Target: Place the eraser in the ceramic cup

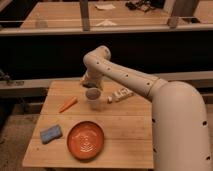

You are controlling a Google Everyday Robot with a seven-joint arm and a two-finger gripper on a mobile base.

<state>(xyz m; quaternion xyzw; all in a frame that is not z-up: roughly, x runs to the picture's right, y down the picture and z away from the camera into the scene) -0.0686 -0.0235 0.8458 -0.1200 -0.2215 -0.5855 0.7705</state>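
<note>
A pale ceramic cup stands upright on the wooden table, near its back middle. A blue rectangular block that looks like the eraser lies flat at the table's front left, far from the cup. My gripper hangs just behind and above the cup, at the end of the white arm that reaches in from the right. I see nothing held in it. The inside of the cup looks dark, and I cannot tell whether anything is in it.
An orange plate sits at the front middle. An orange carrot-shaped item lies left of the cup. A small white striped object lies right of the cup. A dark rail and counter run behind the table.
</note>
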